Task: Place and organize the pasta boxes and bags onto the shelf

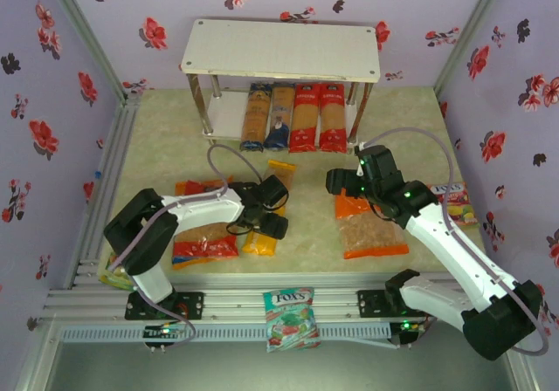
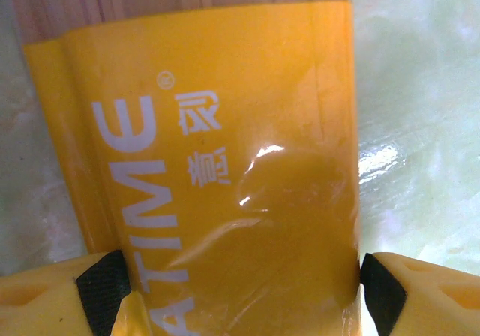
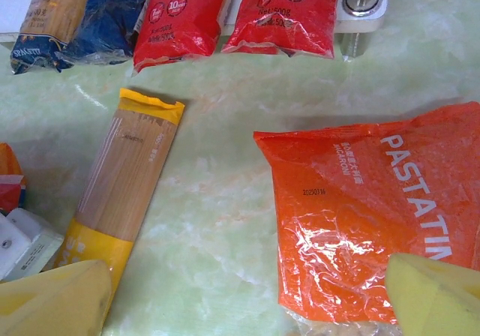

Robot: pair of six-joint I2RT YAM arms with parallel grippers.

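Here, left end effector astride the long yellow plastic spaghetti pack, flat on the pale green marbled tabletop in front of the two-tier white-board shelf with shiny metal legs. Black pads right at both long edges of the pack; cannot tell whether squeezing or merely alongside. Right end effector spread wide, gripping nothing, over the far edge of the flat orange plastic pasta bag. On the shelf's lower board, side by side: two dark blue spaghetti packs, two red spaghetti packs.
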